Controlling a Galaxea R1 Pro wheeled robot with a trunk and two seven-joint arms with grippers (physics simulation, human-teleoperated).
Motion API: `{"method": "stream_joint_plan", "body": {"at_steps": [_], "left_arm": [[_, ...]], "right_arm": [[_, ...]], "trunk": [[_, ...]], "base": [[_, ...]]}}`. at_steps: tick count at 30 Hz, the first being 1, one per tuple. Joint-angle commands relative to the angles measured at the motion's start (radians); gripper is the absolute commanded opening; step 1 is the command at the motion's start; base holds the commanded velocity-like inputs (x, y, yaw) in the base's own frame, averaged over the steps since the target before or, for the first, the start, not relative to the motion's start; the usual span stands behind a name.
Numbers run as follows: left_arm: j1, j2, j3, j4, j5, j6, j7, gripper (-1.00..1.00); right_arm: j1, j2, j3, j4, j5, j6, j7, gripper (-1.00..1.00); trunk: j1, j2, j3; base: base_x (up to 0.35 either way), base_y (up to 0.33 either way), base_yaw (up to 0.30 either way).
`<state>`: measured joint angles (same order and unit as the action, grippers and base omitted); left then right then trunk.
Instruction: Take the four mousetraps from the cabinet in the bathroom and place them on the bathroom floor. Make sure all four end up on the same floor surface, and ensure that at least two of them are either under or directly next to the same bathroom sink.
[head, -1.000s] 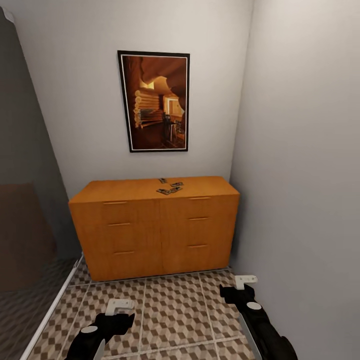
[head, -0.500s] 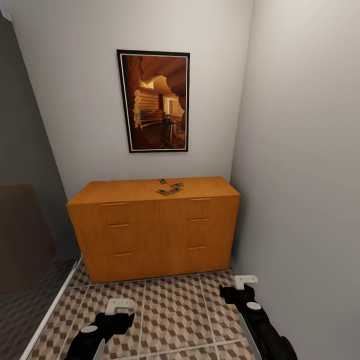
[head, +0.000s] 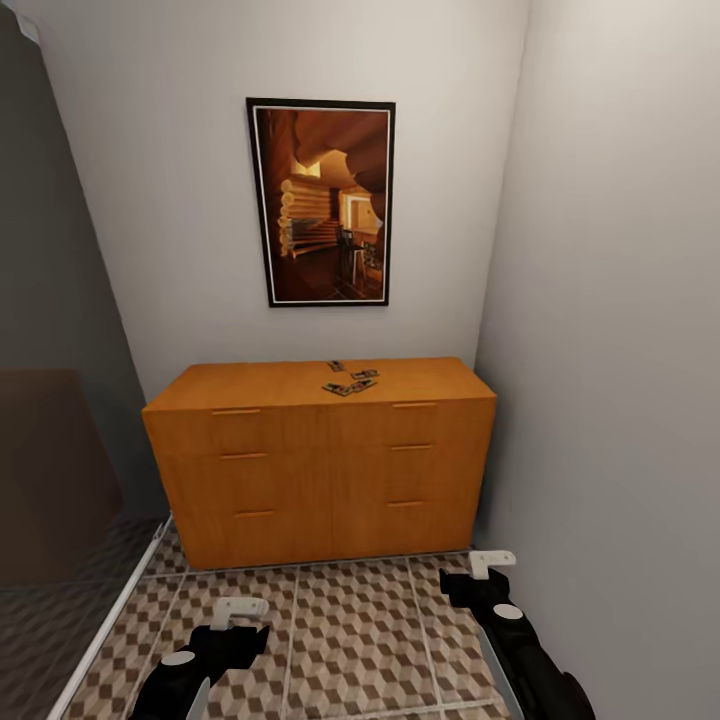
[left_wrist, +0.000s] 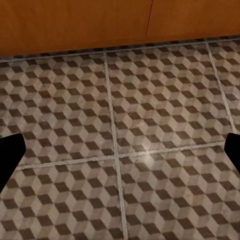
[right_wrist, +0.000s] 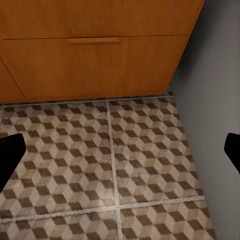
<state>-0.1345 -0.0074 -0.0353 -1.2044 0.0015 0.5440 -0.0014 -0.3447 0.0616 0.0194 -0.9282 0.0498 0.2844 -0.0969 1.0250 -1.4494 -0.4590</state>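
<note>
Against the far wall, under a framed picture (head: 321, 201) of a warm-lit log interior, stands the orange-brown cabinet (head: 320, 460), its drawers all shut and its right end close to the grey side wall (head: 620, 350). Nothing of the task is done yet, as far as the views show: the mousetraps (head: 349, 381) lie in a small loose cluster on the cabinet top, toward its middle and back. At this size I make out three or four little boards and cannot count them surely. None lies on the bathroom floor (head: 350, 640), whose cube-patterned tiles run bare from the cabinet's foot toward the robot.

What remains, then, is the whole job: reaching the traps, lifting them off, carrying them to the sink and setting them down. The way to the cabinet looks open, though the side wall sits tight beside the right arm and may cramp its reach.

Both arms hang low over the tiles. The left gripper (head: 240, 613) and the right gripper (head: 492, 565) each carry nothing; in the wrist views their dark fingertips (left_wrist: 10, 150) sit at opposite edges, so the jaws are spread wide.
</note>
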Motion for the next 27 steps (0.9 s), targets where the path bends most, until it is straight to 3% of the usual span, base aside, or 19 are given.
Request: {"method": "stream_joint_plan", "body": {"at_steps": [1, 22, 27], "left_arm": [[-0.001, 0.0, 0.0, -0.001, 0.0, 0.005, 0.0, 1.0], [-0.001, 0.001, -0.001, 0.003, 0.0, 0.005, 0.0, 1.0], [-0.001, 0.001, -0.003, 0.013, 0.001, -0.008, 0.0, 1.0]], "right_arm": [[0.0, 0.0, 0.002, -0.002, 0.005, 0.007, -0.004, 1.0], [0.0, 0.001, 0.002, 0.0, 0.004, 0.007, -0.004, 1.0], [0.0, 0.001, 0.002, 0.01, 0.003, -0.025, -0.003, 1.0]], "trunk": [[0.0, -0.001, -0.001], [0.0, -0.001, -0.001], [0.0, -0.001, -0.001]], "base": [[0.017, 0.0, 0.018], [0.002, 0.0, 0.002], [0.0, 0.0, 0.0]]}}
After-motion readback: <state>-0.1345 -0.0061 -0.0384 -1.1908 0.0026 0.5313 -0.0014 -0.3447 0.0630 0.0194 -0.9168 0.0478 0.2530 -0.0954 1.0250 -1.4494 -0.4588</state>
